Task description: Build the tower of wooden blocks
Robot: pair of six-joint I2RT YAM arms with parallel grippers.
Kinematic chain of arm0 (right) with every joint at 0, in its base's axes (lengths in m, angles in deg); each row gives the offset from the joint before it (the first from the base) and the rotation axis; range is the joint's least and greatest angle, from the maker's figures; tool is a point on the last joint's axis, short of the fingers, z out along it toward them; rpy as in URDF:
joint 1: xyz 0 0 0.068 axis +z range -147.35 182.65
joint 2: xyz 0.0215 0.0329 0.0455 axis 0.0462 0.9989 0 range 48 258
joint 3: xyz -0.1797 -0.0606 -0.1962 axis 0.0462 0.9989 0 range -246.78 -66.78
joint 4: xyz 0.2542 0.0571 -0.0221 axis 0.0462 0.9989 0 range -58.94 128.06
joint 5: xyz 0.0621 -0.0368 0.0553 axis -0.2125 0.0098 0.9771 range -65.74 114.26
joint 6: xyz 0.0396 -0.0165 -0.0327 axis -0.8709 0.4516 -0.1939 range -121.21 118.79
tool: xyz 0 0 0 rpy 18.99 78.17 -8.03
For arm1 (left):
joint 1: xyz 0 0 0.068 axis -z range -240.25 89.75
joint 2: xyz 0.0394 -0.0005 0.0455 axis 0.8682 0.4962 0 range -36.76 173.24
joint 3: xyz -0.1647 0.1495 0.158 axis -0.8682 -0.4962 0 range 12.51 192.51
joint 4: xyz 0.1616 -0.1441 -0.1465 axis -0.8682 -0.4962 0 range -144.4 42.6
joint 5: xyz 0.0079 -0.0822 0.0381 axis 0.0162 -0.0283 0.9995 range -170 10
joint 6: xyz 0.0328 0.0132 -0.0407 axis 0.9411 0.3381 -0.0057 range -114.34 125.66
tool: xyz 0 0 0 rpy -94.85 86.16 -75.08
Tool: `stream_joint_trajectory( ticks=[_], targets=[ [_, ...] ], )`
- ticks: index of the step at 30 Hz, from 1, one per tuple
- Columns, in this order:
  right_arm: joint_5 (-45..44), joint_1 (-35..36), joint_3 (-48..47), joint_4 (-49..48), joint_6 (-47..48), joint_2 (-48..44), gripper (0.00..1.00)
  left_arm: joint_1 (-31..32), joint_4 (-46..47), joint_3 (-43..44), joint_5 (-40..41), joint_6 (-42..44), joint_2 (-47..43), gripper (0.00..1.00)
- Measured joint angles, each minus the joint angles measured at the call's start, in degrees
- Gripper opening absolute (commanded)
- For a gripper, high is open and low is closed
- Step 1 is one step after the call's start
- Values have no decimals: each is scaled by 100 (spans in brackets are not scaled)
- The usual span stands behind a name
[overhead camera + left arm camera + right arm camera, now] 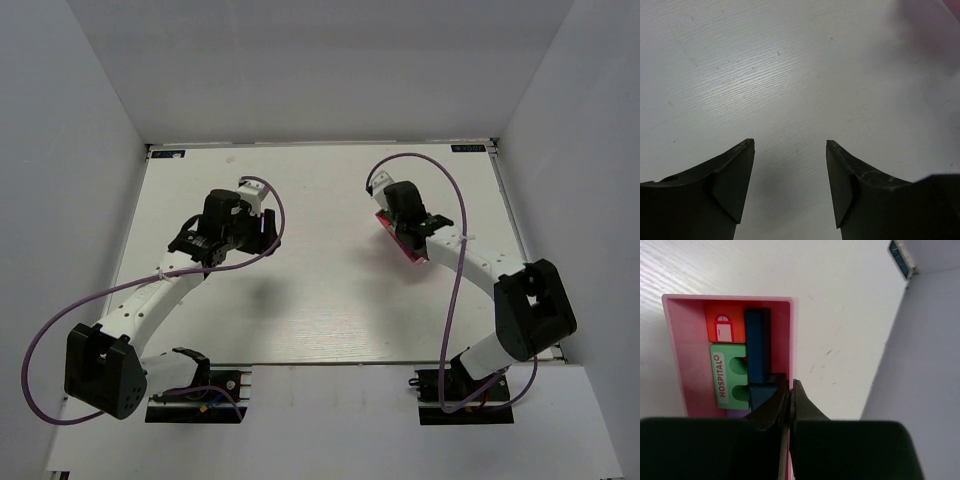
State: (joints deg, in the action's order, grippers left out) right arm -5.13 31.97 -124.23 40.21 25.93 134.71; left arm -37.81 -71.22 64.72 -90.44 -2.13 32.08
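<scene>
We see the left end effector (790, 167) open with nothing in it over the table (790, 60), and the right end effector (790, 390) closed at the wall of the pink tray (675, 340), beside the blue block (757, 345).

saw a pink tray (675, 340) toward the far right corner of the table (790, 75), the latter white with fine grey grain streaks. within the tray, found a red-orange block (725, 327) printed with a white arched door, a green block (732, 377) bearing a white label lettered "hospital" in red with a small red cross, and a dark blue block (757, 345). caught a thin sliver of a lilac block (732, 413) past the green one. noted black on the left gripper (790, 147) and the right gripper (790, 387), white shells with black joints on the left arm (150, 300) and the right arm (470, 255), purple cables (40, 350), and a teal mark (900, 255) at the table's far right corner.
</scene>
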Motion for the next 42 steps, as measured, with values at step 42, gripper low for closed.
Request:
stream_joint_trajectory(
  ticks=[42],
  targets=[
    [-2616, 1276, 1805, -7082, 4680, 2223, 0, 68, 11, 0, -79, 33, 0, 71]
  ],
)
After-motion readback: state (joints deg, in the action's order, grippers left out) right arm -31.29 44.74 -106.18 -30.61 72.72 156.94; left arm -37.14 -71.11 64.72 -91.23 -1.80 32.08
